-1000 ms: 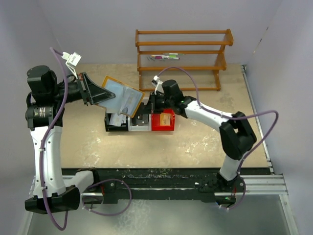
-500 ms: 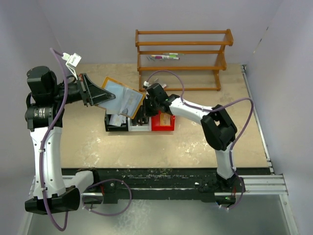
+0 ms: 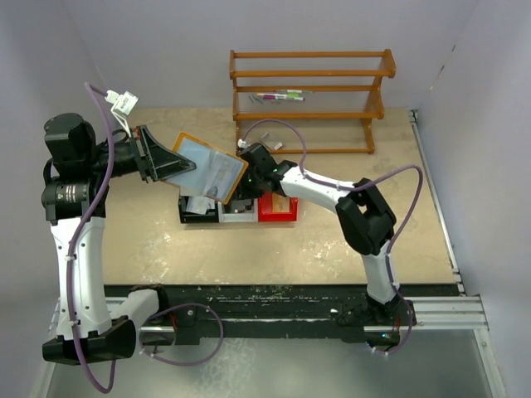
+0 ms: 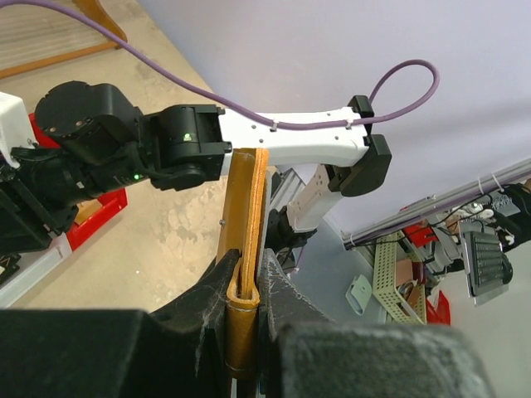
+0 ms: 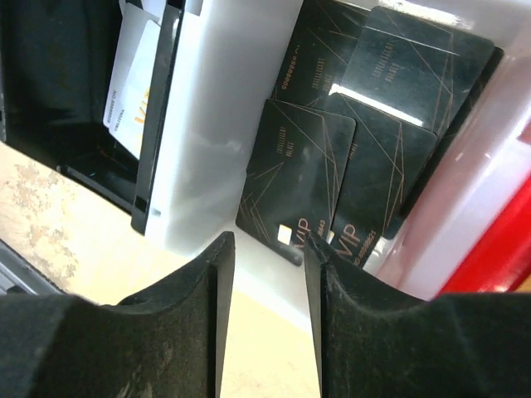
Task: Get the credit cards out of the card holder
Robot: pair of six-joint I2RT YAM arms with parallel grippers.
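right wrist, dark credit cards (image 5: 357, 149) lying in white bin (image 5: 211, 124)

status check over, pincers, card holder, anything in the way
Left pincer shut on the card holder, held up, open. Right pincer open, empty, over dark cards in the white bin. No obstruction seen.

glossy black credit cards (image 5: 300, 170) (gold print), matt leather-like card holder (image 4: 247, 217).

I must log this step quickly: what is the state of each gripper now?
Left gripper: closed on the card holder.
Right gripper: open, holding nothing, above the credit cards in the white bin.
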